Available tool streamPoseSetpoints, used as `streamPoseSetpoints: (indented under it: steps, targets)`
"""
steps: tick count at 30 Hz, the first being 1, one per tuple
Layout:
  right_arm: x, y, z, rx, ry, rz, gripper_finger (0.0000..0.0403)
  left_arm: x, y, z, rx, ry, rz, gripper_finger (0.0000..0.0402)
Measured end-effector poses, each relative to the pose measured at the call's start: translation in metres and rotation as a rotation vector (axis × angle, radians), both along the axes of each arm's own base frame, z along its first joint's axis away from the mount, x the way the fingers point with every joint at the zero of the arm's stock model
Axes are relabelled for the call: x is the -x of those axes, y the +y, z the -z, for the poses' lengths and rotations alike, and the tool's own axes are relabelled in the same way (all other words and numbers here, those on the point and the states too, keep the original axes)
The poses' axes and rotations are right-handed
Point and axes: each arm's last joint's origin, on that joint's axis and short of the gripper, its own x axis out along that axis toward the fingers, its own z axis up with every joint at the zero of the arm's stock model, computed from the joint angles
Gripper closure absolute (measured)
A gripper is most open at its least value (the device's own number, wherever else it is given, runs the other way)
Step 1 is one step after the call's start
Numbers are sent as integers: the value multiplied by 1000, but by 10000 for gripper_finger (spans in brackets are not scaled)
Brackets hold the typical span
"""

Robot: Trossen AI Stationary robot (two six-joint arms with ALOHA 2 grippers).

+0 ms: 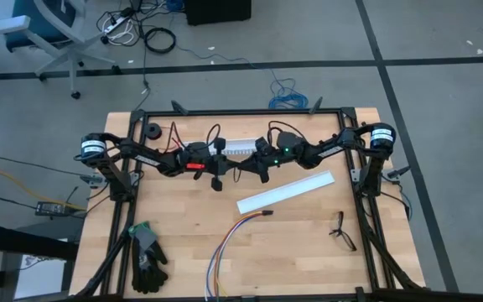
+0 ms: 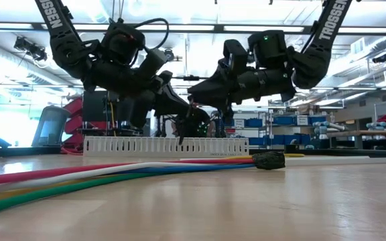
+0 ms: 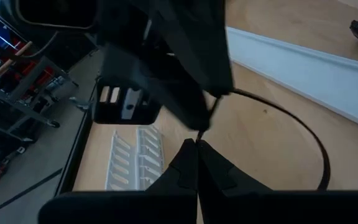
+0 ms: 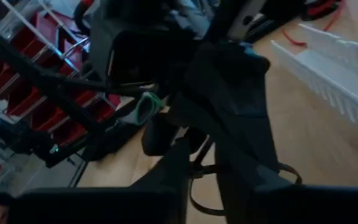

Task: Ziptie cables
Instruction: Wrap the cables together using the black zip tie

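Note:
The cables (image 1: 225, 243), thin wires in mixed colours, lie loose on the table near its front edge, with no gripper on them. They run across the foreground of the low view (image 2: 79, 177). The ziptie (image 3: 303, 134), a thin black strip, is bent into a wide loop in the air above the table's middle. My left gripper (image 3: 196, 148) and my right gripper (image 3: 200, 119) meet tip to tip there, the left shut, the right still closing, at the loop's closing point. In the high view they face each other over the far half of the table (image 1: 237, 168). My left gripper is shut where the ziptie's loop closes. Its own fingers (image 3: 185, 165) hide which part it has. It comes almost level from the table's left. The loop is clear of the table. My right gripper is closing on the ziptie near its end (image 3: 215, 102) with its fingertips, coming almost level from the table's right. From there the strip curves away in an open loop (image 3: 316, 149), lifted clear of the table.
A flat white channel (image 1: 285, 193) lies slantwise right of centre. A white slotted channel (image 1: 240, 149) lies at the far side under the arms. A small black forked object (image 1: 340, 231) sits at the near right. A black glove (image 1: 145, 256) lies at the near left.

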Motion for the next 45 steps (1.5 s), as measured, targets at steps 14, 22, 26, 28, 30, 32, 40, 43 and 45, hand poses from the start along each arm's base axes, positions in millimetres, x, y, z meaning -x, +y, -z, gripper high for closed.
streamPoseSetpoints:
  steps: [14,22,26,28,30,32,40,43,45]
  targets:
    - [5,-24,-8,110,-86,173,402,-1,-4,1,14,16,35,401]
    - [15,-52,-11,125,-109,279,402,1,-6,7,31,74,39,401]
    - [18,-58,-11,125,-109,301,402,2,-6,8,36,91,40,401]
    - [19,-61,-11,126,-109,311,402,2,-6,9,39,99,42,401]
    - [20,-64,-11,126,-108,334,402,2,-6,9,43,102,40,401]
    - [21,-65,-11,127,-113,331,402,2,-6,10,63,102,33,401]
    - [21,-59,-13,89,-140,96,388,3,-6,11,82,106,35,401]
    - [22,-60,-13,81,-134,52,367,3,-6,11,83,106,37,401]
    - [24,-63,-13,62,-132,24,350,3,-6,11,85,111,36,401]
